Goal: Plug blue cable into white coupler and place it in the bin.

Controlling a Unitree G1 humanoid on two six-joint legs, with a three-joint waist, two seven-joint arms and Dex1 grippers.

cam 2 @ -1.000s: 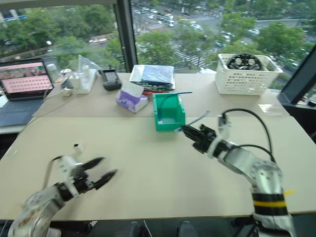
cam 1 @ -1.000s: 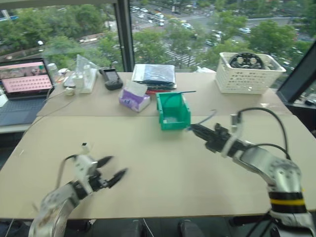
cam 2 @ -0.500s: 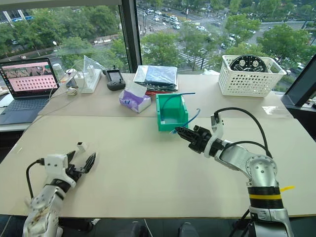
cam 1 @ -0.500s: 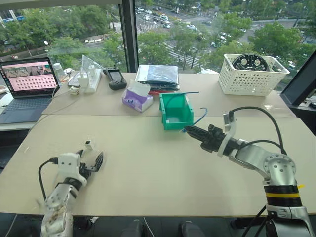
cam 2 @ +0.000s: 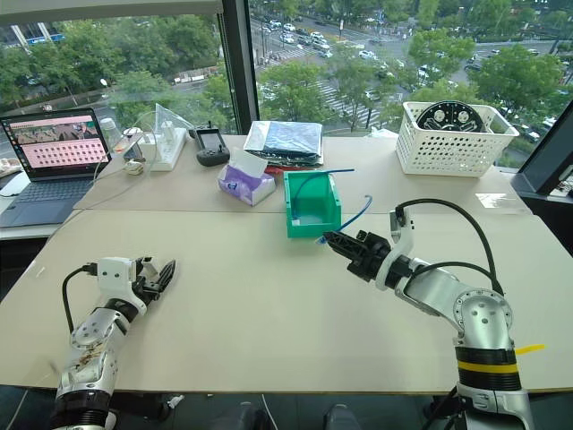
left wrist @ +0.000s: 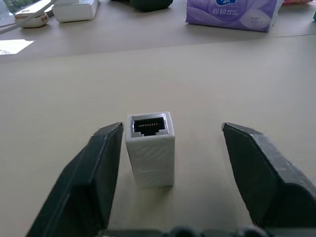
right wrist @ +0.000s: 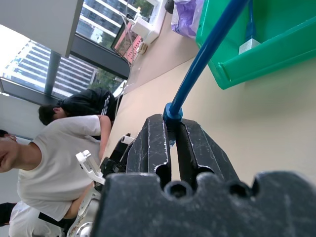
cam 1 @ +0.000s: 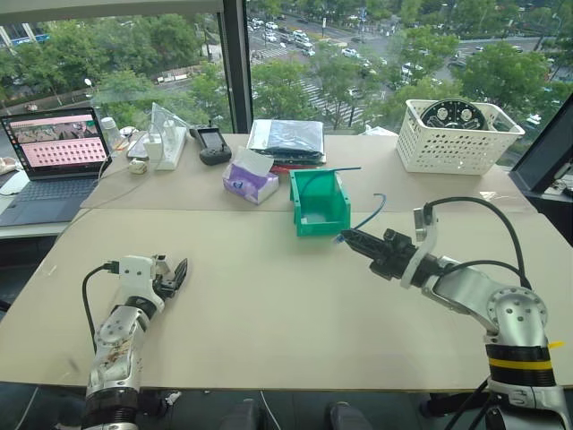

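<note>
Plastic and featherlight, the white coupler (left wrist: 150, 148) is lying on the worktop (cam 1: 269, 296) between the left pincer's (left wrist: 183, 173) half-open fingers, best squeezed across its flat sides. The right pincer (right wrist: 171, 143) is pinching the limp blue cable (cam 2: 351, 215) behind its plug, beside the bin (cam 1: 317, 202).

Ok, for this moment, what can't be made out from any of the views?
- Plug on the held end of the blue cable: right wrist view, buried between the right hand's fingers.
- White coupler in the eye views: too small, lost against the left hand.
- Coupler's rear socket: left wrist view, faces away from the camera.
- Contents of the white basket: eye views, walls hide all but a dark round top.
</note>
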